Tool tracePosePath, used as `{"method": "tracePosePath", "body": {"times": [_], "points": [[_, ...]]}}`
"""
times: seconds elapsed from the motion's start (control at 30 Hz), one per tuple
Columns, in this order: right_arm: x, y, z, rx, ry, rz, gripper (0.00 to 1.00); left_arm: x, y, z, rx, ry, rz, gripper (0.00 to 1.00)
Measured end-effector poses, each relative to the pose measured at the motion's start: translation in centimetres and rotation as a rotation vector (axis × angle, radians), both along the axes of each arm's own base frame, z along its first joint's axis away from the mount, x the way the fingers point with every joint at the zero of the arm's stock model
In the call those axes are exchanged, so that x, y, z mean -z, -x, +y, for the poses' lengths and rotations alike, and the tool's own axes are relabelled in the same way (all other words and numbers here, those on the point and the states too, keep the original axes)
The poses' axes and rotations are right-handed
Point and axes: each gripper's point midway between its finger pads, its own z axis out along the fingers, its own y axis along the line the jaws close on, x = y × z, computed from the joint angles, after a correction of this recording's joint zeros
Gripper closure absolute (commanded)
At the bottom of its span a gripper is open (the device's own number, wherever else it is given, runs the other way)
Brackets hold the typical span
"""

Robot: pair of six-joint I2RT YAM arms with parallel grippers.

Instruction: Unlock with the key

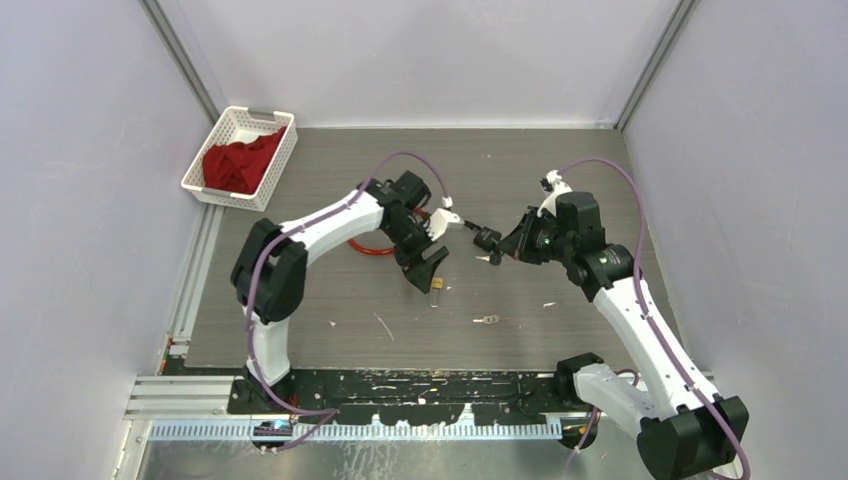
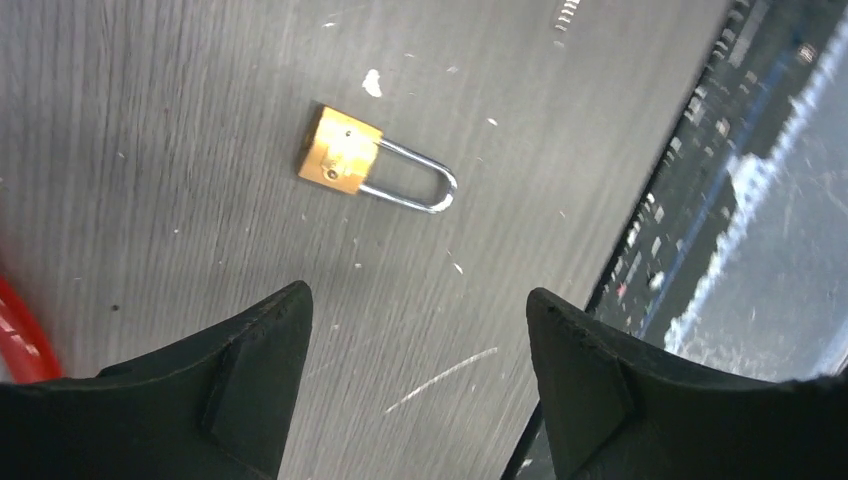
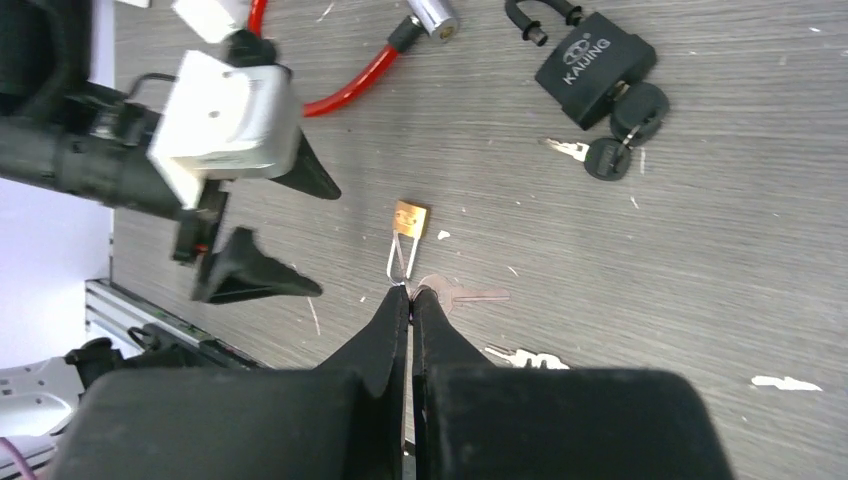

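The right gripper [image 3: 410,300] was closed, its two black fingers pressed flat together. A pale key [image 3: 470,295] stuck out sideways from the tips, seemingly pinched there, though its outline was blurred. Just ahead of those tips the small brass padlock [image 3: 410,218] lay flat on the table [image 3: 700,260], with its steel shackle pointing back toward the gripper. Close beside the fingers on their right, a silver bunch of keys [image 3: 520,357] rested on the table. Farther ahead and to the right sat a black padlock [image 3: 595,65] marked KAIJING, with black-headed keys [image 3: 625,115] against its near end. Ahead and to the left ran a red cable lock [image 3: 350,85].

The left gripper [image 2: 418,300] was spread wide and held nothing, poised above the table. The brass padlock lay ahead of it, nearer its left finger than its right and apart from both. A curve of the red cable showed just beside that left finger. Well apart, beyond the left arm, a white basket [image 1: 280,165] held a red cloth [image 1: 235,165].
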Motion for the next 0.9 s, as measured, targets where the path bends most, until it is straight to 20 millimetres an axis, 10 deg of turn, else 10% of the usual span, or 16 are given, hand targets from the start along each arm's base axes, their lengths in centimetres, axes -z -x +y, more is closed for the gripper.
{"method": "tracePosePath", "body": {"times": [0.3,0.7,0.9], "points": [[-0.9,0.8,-1.8,0.048,0.074,-0.034,0.99,6.9,1.0,0.0,-0.228,-0.235,0.006,0.21],[-1.0,1.1,-2.2,0.058,0.087,-0.037,0.99,7.2,-1.3,-3.3,-0.384,-0.25,-0.062,0.24],[-1.3,1.4,-2.3,0.058,0.083,-0.048,0.99,7.4,-2.2,-4.2,-0.407,-0.245,-0.07,0.44]]}}
